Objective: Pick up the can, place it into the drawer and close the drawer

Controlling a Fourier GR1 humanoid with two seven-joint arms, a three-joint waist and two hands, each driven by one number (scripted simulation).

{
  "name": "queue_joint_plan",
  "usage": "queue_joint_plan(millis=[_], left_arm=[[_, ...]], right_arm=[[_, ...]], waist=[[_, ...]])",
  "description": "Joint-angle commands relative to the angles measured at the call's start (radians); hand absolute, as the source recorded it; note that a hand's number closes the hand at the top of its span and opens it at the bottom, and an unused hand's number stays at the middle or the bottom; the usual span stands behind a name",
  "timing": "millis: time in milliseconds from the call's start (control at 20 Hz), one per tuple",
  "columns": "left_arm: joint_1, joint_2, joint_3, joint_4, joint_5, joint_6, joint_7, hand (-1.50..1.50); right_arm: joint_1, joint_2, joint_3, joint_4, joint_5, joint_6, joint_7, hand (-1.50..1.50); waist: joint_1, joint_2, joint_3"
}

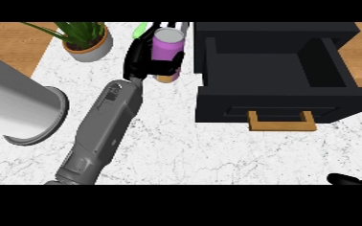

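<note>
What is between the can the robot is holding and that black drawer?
Nothing: in the head view only a narrow strip of bare marble counter separates the can, gripped by the left hand, from the open drawer.

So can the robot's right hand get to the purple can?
Probably not as things stand. The right hand only peeks in at the lower right corner, far from the purple-labelled metal can, and the left hand already has its fingers curled round it.

left hand (145, 60) — fingers curled, forearm stretched forward | right hand (346, 179) — barely visible at lower edge
</note>
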Motion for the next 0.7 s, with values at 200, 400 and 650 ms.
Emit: queue_joint_plan(millis=[200, 400, 650], left_arm=[[-0.121, -0.009, -0.124, -0.231, 0.025, 0.187, 0.299, 1.50], [-0.218, -0.009, -0.131, -0.229, -0.001, 0.191, 0.379, 1.50], [-0.355, -0.009, -0.143, -0.166, 0.004, 0.258, 0.439, 1.50]], right_arm=[[0.019, 0.001, -0.006, -0.024, -0.014, 0.011, 0.004, -1.50], [-0.080, -0.059, -0.043, 0.043, -0.026, -0.002, 0.045, -1.50], [-0.014, -0.020, -0.014, -0.042, -0.032, 0.005, 0.056, -1.50]], waist=[[-0.015, 0.004, 0.000], [-0.014, 0.007, -0.001], [-0.027, 0.008, 0.000]])
